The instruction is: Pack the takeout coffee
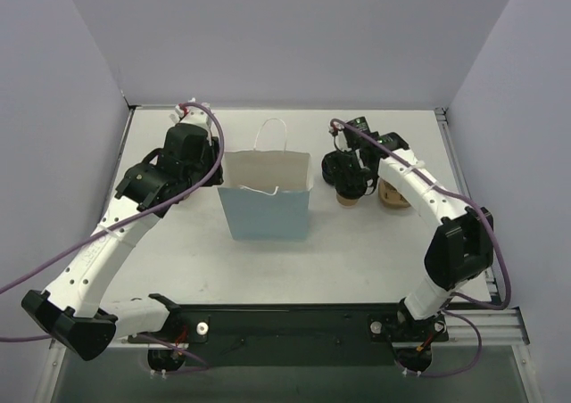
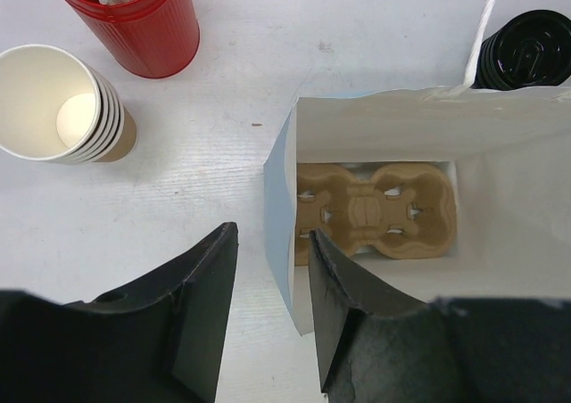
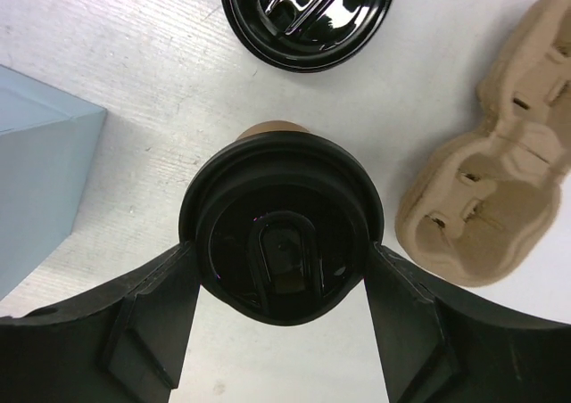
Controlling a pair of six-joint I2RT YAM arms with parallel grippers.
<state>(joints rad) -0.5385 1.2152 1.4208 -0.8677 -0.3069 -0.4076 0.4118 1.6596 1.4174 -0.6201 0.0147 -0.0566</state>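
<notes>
Top view: coffee (image 1: 346, 200) sat mostly under right gripper (image 1: 349, 185), only tan base seen. Right wrist: its wall nearly all hidden from above; spare lid (image 3: 308, 11) and carrier (image 3: 486, 189) cropped by edges. Left wrist: red cup (image 2: 143, 24) cropped at top.

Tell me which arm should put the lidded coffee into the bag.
Right. The right gripper has a finger on each side of the takeout coffee. The left gripper hangs open on the other side of the bag.
</notes>
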